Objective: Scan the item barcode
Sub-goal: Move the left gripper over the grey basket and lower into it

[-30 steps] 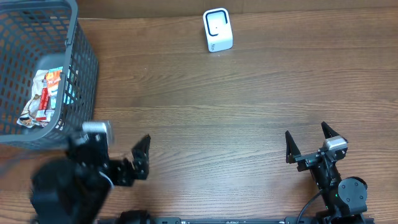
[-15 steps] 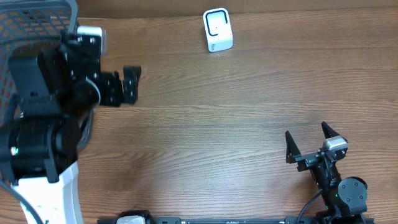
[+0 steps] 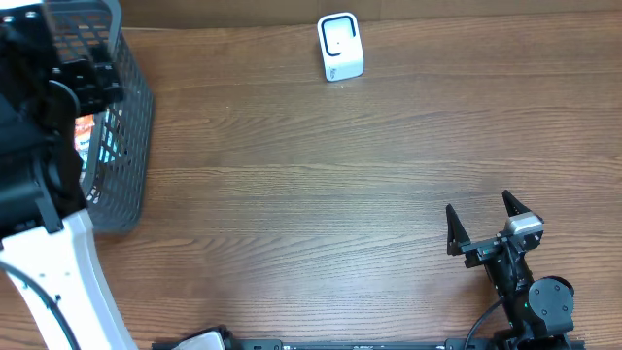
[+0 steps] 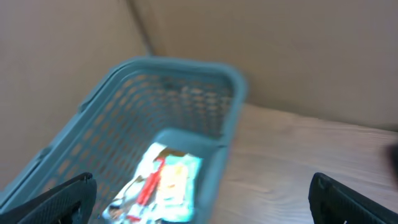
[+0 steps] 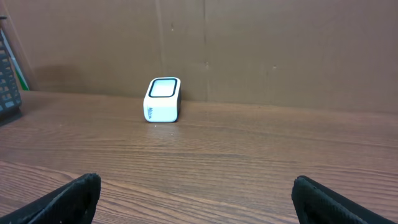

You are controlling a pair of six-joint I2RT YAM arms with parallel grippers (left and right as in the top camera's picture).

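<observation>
The packet [image 4: 163, 183] lies in the basket [image 4: 186, 71] at the far left, not yet gripped. In the last second my left gripper [image 4: 200, 202] has swung from the near edge to above the basket, jaws wide apart and empty, so I judge the pick comes next. My right gripper [image 3: 481, 222] has not moved; it sits open and empty, well apart from the scanner [image 3: 340, 47].

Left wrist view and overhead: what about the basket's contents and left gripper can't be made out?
- Packet in the basket: motion blur in the left wrist view, so no print or barcode readable; overhead, the left arm covers most of it.
- Left gripper: only fingertips at the bottom corners of its wrist view; overhead, indistinct within the dark arm.
- Scanner: too small overhead for markings.
</observation>
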